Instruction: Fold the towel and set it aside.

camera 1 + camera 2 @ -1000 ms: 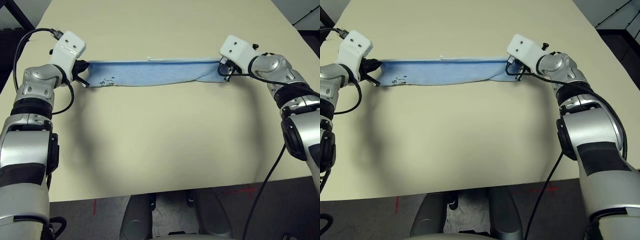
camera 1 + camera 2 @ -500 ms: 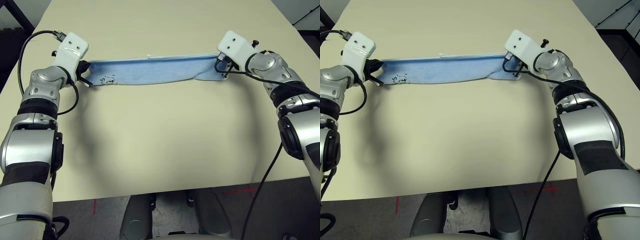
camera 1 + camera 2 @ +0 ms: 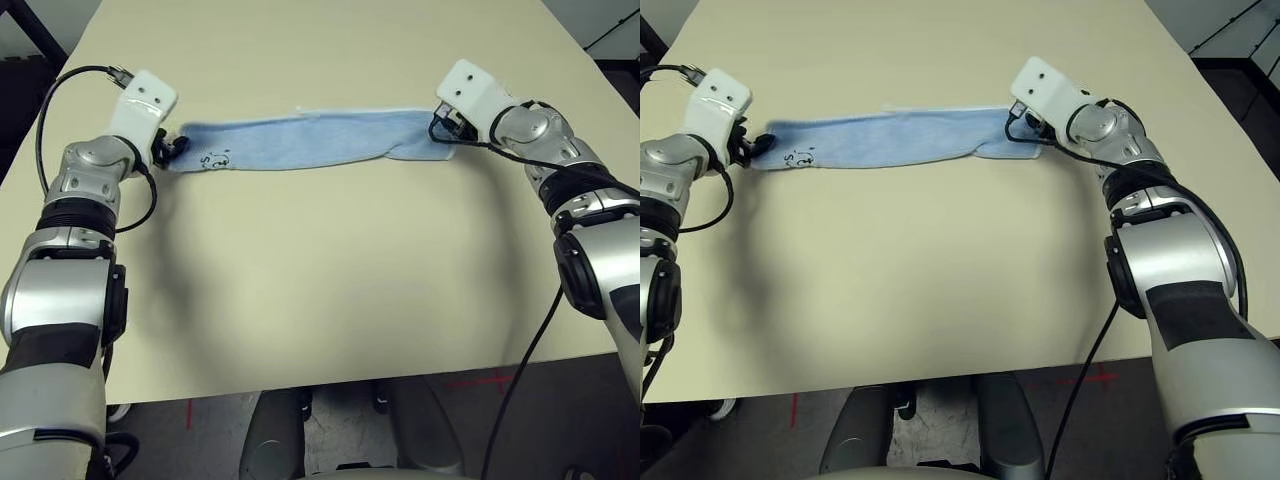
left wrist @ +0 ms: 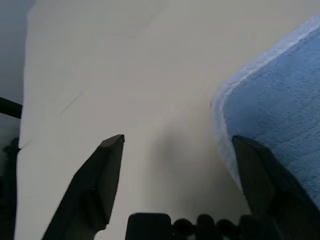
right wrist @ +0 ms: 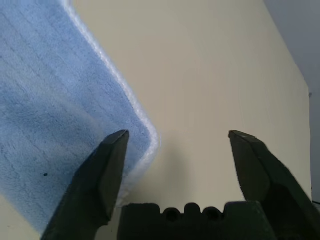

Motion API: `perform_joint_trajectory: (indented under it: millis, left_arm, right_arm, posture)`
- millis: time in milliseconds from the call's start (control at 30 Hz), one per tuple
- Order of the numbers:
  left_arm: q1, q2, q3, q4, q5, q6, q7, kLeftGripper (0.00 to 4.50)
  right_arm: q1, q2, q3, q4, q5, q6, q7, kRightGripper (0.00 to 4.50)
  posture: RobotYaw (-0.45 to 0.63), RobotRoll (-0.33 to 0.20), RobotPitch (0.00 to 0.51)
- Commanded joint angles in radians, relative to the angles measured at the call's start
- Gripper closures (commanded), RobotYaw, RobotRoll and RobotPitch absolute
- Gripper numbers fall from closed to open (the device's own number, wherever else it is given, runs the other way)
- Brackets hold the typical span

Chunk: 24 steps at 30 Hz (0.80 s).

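The light blue towel (image 3: 300, 142) lies on the table as a long narrow folded strip, with its dark emblem (image 3: 213, 158) near the left end. My left gripper (image 3: 172, 148) sits at that left end, open. In the left wrist view the towel's white-edged corner (image 4: 280, 110) lies beside one finger, and nothing is held between the fingers of the left gripper (image 4: 179, 140). My right gripper (image 3: 440, 128) is at the strip's right end, also open. In the right wrist view the towel corner (image 5: 55, 100) reaches just inside the open right gripper (image 5: 179, 134).
The beige table (image 3: 320, 280) stretches bare from the towel to its front edge. Black cables (image 3: 60, 90) loop off both wrists. Dark floor with red marks (image 3: 480, 382) shows beyond the front edge.
Both grippers have opened and let go of the towel's ends. The strip has slackened and settled flat on the table.
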Motion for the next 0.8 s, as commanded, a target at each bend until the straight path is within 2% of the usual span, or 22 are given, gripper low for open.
perform_joint_trajectory:
  millis: [33, 67, 133, 200, 333, 433, 533, 800]
  left_arm:
    - [-0.004, 0.021, 0.022, -0.038, 0.003, -0.007, 0.018, 0.00]
    - [0.005, 0.020, 0.043, -0.062, -0.023, -0.014, -0.009, 0.00]
    - [0.054, -0.002, 0.123, -0.175, -0.165, 0.014, -0.194, 0.00]
    - [0.133, -0.020, 0.186, -0.325, -0.293, 0.089, -0.349, 0.00]
    - [0.299, -0.013, 0.226, -0.578, -0.402, 0.228, -0.461, 0.00]
    - [0.398, 0.008, 0.225, -0.697, -0.425, 0.279, -0.503, 0.00]
    - [0.445, 0.016, 0.228, -0.753, -0.426, 0.311, -0.506, 0.00]
    - [0.455, 0.007, 0.227, -0.764, -0.397, 0.350, -0.437, 0.00]
  right_arm:
    - [0.024, -0.017, -0.047, -0.018, 0.058, -0.044, 0.069, 0.02]
    - [0.033, -0.009, -0.089, -0.025, 0.111, -0.051, 0.128, 0.02]
    - [0.054, 0.023, -0.236, -0.055, 0.300, 0.017, 0.318, 0.02]
    - [0.080, 0.040, -0.334, -0.096, 0.433, 0.123, 0.465, 0.02]
    - [0.150, 0.045, -0.405, -0.209, 0.559, 0.320, 0.566, 0.02]
    - [0.198, 0.054, -0.479, -0.327, 0.678, 0.600, 0.495, 0.02]
    - [0.268, 0.069, -0.524, -0.495, 0.770, 0.825, 0.414, 0.02]
    - [0.347, 0.093, -0.587, -0.689, 0.880, 1.119, 0.165, 0.02]
  posture:
    - [-0.02, 0.000, 0.252]
    - [-0.02, 0.000, 0.252]
    - [-0.02, 0.000, 0.246]
    - [-0.02, 0.000, 0.246]
    - [-0.02, 0.000, 0.243]
    - [-0.03, 0.000, 0.244]
    - [-0.03, 0.000, 0.244]
    - [-0.04, 0.000, 0.244]
